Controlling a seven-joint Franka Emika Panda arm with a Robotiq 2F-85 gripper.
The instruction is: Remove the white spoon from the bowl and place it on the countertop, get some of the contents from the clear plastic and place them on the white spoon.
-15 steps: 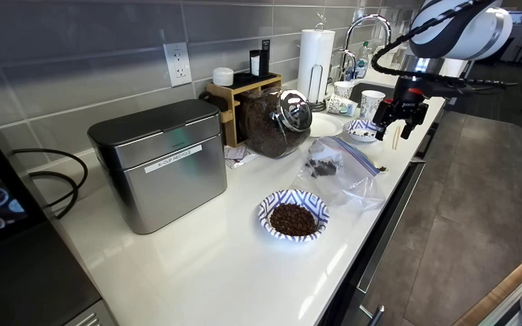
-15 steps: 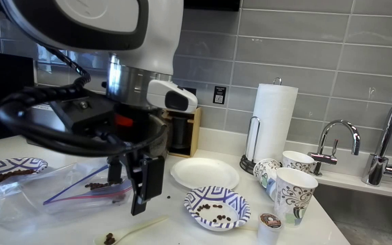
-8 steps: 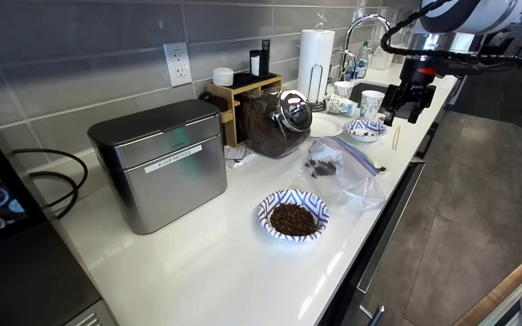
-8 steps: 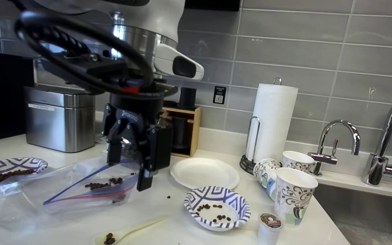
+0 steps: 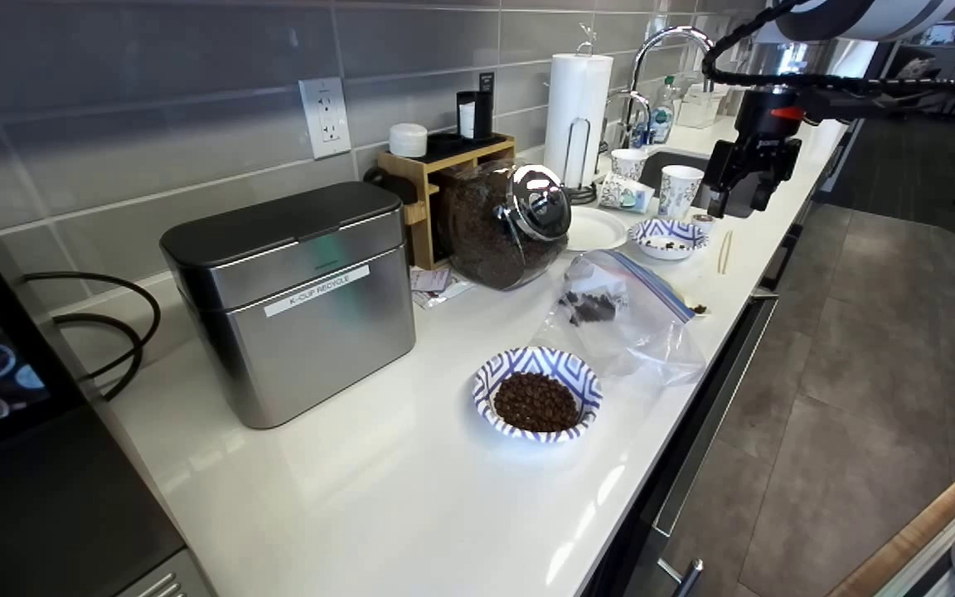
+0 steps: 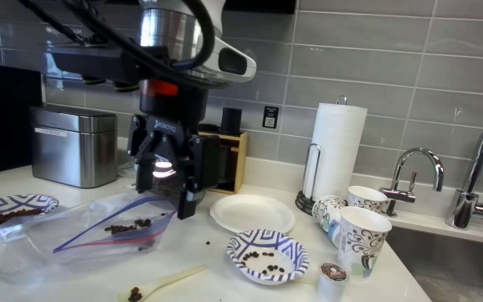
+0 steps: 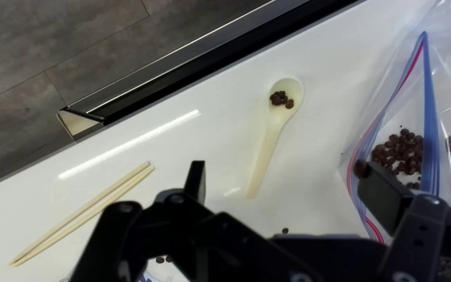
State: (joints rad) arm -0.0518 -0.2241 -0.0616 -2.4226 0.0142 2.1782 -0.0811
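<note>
Since the earlier frame the gripper [image 6: 164,199] has risen slightly; the spoon [image 7: 269,145] shows no shift. Gripper found released, fingers [image 7: 196,178] well apart, above the counter [image 5: 361,514]. At one fingertip a blurred dark bean [image 7: 360,169] shows; whether it adheres, cannot tell. Spoon lies on the counter, broad end toward the front edge, a few beans [image 7: 278,100] in it. Near it, apart, the clear bag [image 6: 69,233] lies flat, mouth gaping, loose beans inside. The bowl [image 6: 294,251], between bag and cups [image 6: 357,243], holds scattered beans; chopsticks [image 7: 77,215] lie near it. In an exterior view a plate [image 6: 252,214] sits behind that bowl; two cups stand upright, one is tipped. In both exterior views a second bowl [image 5: 537,358], near the bag, holds a bed of beans; the bin [image 5: 320,332] stands well apart
</note>
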